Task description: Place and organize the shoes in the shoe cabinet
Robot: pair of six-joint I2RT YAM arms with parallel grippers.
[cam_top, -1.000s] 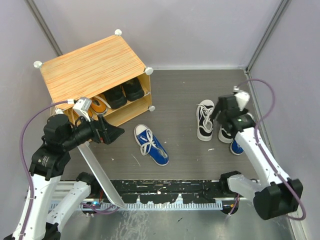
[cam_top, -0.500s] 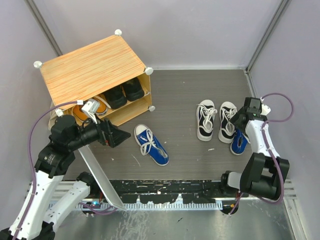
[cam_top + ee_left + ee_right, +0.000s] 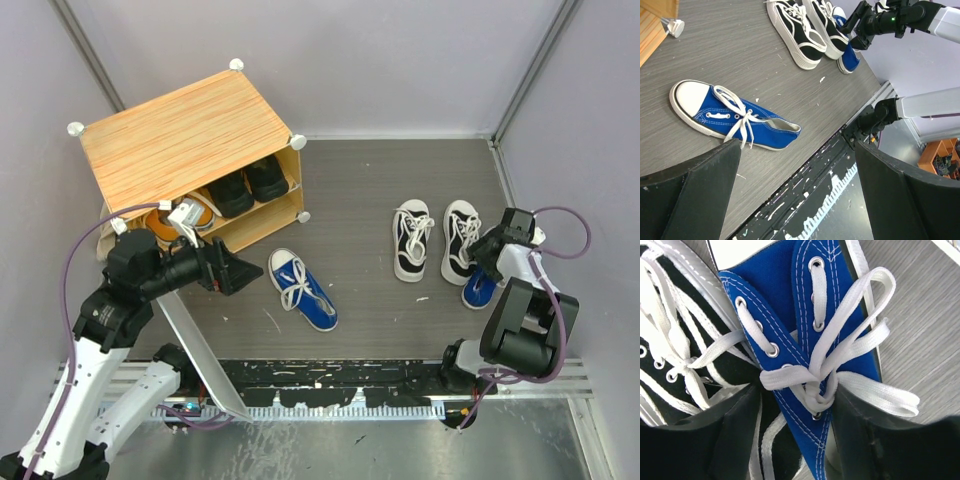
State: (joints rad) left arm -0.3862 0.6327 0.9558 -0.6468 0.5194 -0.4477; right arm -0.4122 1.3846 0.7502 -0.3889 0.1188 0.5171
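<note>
Blue sneaker (image 3: 302, 290) diagonal, white toe toward shoe cabinet (image 3: 190, 140), heel near-right.

Hand (image 3: 797, 435) astride blue shoe (image 3: 772, 300) (white laces (image 3: 852, 310))

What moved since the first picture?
The right end effector swung from over the black-and-white shoes rightward and down onto the blue shoe beside them, straddling its laces. Nothing grabbed yet. The left end effector barely shifted; shoes and cabinet stayed put.

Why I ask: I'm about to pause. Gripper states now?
Left gripper: open, empty.
Right gripper: open, astride the rightmost blue shoe; no firm grip visible.
</note>
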